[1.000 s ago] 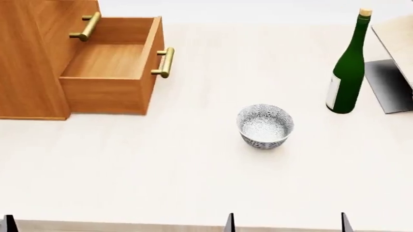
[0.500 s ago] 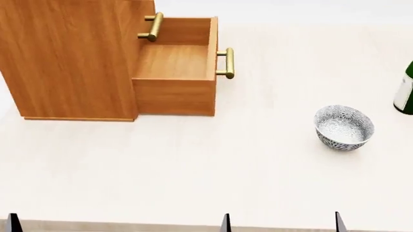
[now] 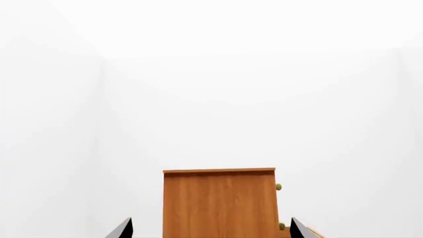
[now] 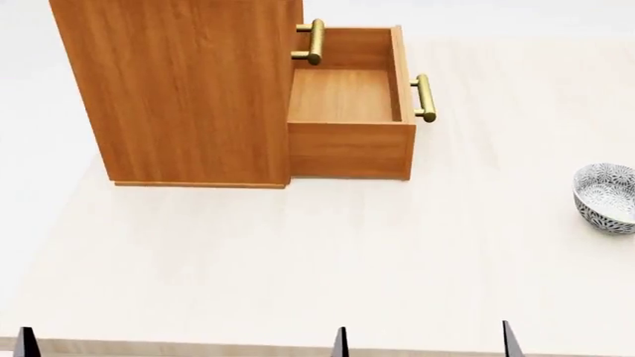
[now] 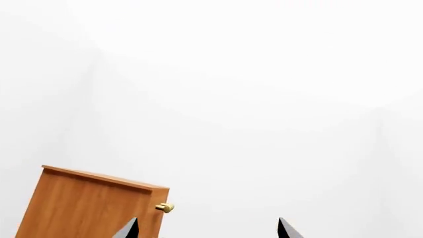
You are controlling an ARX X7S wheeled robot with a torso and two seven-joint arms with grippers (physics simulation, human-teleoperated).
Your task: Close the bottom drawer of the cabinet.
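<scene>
Orange-brown wood fills the upper left of the head view: one cabinet (image 4: 184, 89) stands on the pale table (image 4: 297, 260). Its bottom drawer (image 4: 349, 111) is pulled out to the right, open and empty, in the upper middle of the frame. Two brass handles show there, one on the drawer front (image 4: 424, 98), one higher on the cabinet (image 4: 314, 42). One patterned bowl (image 4: 605, 198) sits at the right edge, well apart from the drawer. Along the bottom edge three dark fingertips poke up. The left gripper (image 3: 210, 230) and right gripper (image 5: 206, 229) each show two tips spread apart, grasping nothing.
</scene>
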